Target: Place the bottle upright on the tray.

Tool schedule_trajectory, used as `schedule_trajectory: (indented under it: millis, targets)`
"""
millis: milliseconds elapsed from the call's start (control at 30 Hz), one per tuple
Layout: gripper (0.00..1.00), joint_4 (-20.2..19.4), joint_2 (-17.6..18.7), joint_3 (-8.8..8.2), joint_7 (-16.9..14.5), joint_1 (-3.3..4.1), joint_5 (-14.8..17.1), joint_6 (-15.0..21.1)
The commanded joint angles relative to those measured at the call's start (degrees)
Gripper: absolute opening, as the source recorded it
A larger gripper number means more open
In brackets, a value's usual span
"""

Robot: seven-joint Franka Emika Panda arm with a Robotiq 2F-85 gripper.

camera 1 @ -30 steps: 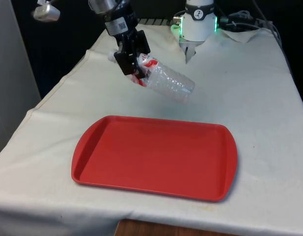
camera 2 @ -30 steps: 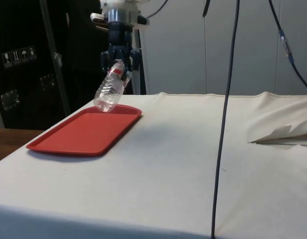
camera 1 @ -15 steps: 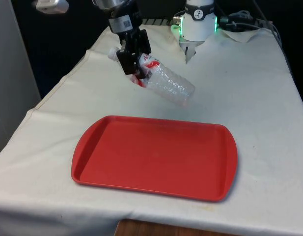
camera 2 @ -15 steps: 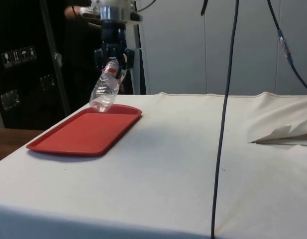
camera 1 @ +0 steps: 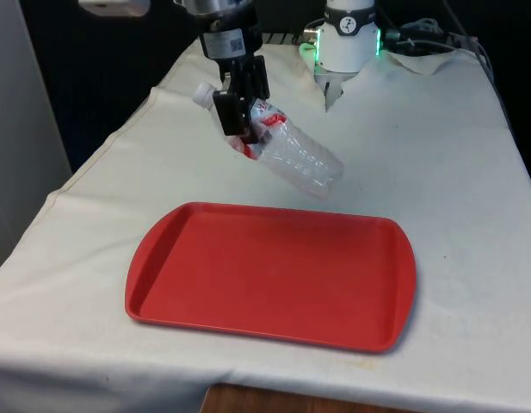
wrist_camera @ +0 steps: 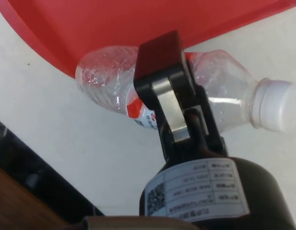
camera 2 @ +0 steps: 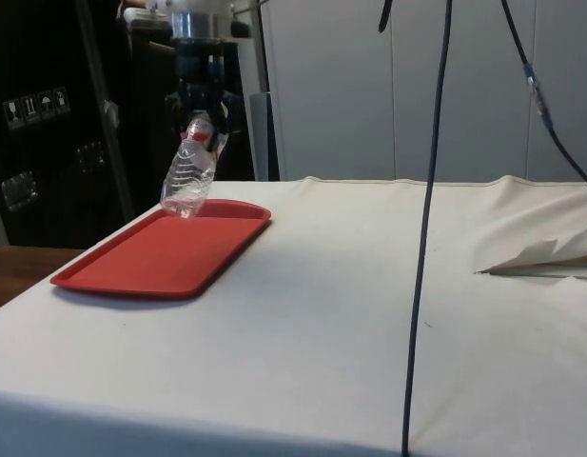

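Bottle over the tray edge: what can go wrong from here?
1. The clear plastic bottle hangs tilted, cap up, in the gripper; released like this, it would likely tip over.
2. Its base hovers near the red tray's far rim; lowering now could catch that rim.

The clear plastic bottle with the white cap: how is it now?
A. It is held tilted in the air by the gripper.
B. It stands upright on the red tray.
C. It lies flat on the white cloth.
A: the black gripper clamps the clear plastic bottle near its neck, tilted, above the white cloth by the red tray's far edge.
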Motion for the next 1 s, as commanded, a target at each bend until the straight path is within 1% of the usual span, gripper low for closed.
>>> schedule_trajectory:
  millis: [0,33,67,100,233,267,333,367,400,567,600,667,700,733,900,967]
  targets:
    - [0.14,0.5,0.3,-0.23,1.0,0.52,-0.6,0.6]
    - [0.14,0.5,0.3,-0.23,1.0,0.52,-0.6,0.6]
    - [0.14,0.6,0.2,0.23,0.6,0.06,-0.9,0.1]
    - [0.14,1.0,0.6,0.00,1.6,0.52,-1.5,0.6]
    - [0.14,2.2,1.0,0.46,2.9,0.57,-3.4,0.6]
    - [0.14,2.7,1.3,0.69,3.5,0.52,-4.3,0.6]
    - [0.14,3.0,1.4,0.80,3.8,0.52,-4.8,0.6]
    - [0.14,2.9,1.2,1.20,3.2,0.11,-4.7,0.1]
    - [0.14,3.6,1.7,1.03,4.4,0.57,-5.7,0.6]
    - [0.14,5.0,2.3,1.43,5.8,0.69,-7.9,0.5]
    - [0.14,5.6,2.5,1.60,6.4,0.69,-8.9,0.3]
    - [0.14,6.1,2.8,1.78,6.9,0.74,-9.8,0.3]
    - [0.14,5.8,2.5,2.12,6.2,0.34,-9.5,0.1]
    - [0.14,6.4,2.9,1.78,7.3,0.74,-10.3,0.3]
    - [0.14,7.6,3.4,2.01,8.6,0.92,-12.7,0.1]
    - [0.14,8.1,3.6,2.18,9.4,0.97,-14.3,-0.1]
